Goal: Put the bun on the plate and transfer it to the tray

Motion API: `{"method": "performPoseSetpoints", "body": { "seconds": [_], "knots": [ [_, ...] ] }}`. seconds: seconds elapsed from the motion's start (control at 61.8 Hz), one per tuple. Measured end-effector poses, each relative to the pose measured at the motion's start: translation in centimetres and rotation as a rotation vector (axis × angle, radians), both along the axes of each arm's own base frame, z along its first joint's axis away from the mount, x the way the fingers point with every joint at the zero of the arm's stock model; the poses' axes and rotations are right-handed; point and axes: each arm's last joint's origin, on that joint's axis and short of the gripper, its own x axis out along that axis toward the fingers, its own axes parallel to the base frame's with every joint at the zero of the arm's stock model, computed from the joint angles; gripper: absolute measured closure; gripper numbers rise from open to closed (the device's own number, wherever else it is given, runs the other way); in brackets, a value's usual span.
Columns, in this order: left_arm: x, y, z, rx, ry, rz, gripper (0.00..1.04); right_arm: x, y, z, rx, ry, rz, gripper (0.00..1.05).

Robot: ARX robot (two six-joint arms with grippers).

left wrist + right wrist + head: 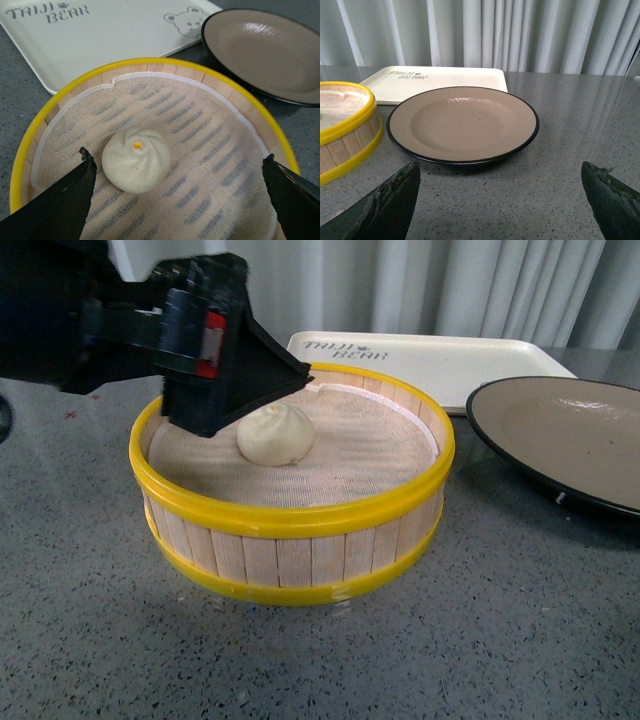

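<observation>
The cream-white bun [275, 434] with its pleated top lies on the cloth liner inside the yellow-rimmed steamer basket [300, 523]. My left gripper [235, 390] hovers open over the basket's left side, just above and left of the bun. In the left wrist view the bun [136, 160] sits close to one fingertip [86, 157], off-centre between the wide-apart jaws of the left gripper [177, 162]. The empty plate [570, 435] rests at the right, also seen as the plate [462, 122] ahead of my open right gripper [500, 170], which holds nothing. The tray [430, 358] lies behind the basket.
The steamer basket [342, 125] stands left of the plate, its raised rim surrounding the bun. The tray [100, 37] and plate [265, 52] lie just beyond the basket. Speckled grey tabletop [500, 630] stretches in front. Pale curtains [520, 35] close off the back.
</observation>
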Motion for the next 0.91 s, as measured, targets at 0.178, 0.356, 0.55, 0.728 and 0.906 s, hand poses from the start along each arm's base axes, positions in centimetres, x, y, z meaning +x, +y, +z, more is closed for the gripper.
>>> {"method": "performPoseSetpoints", "body": {
  "seconds": [0.178,0.356,0.55,0.728,0.906],
  "knots": [
    [2.1,-1.9,-0.8,0.071,0.036,-0.036,0.07,0.0,0.0,0.0,0.000,0.000,0.000,0.09],
    [3.0,-3.9,-0.7,0.131,0.060,-0.050,0.07,0.0,0.0,0.0,0.000,0.000,0.000,0.09],
    [3.7,-5.0,-1.2,0.173,0.088,-0.032,0.07,0.0,0.0,0.0,0.000,0.000,0.000,0.09],
    [4.3,-5.3,-1.0,0.182,0.083,-0.029,0.07,0.0,0.0,0.0,0.000,0.000,0.000,0.09],
    [4.7,-5.2,-1.0,0.201,0.079,-0.009,0.07,0.0,0.0,0.0,0.000,0.000,0.000,0.09]
  ]
}}
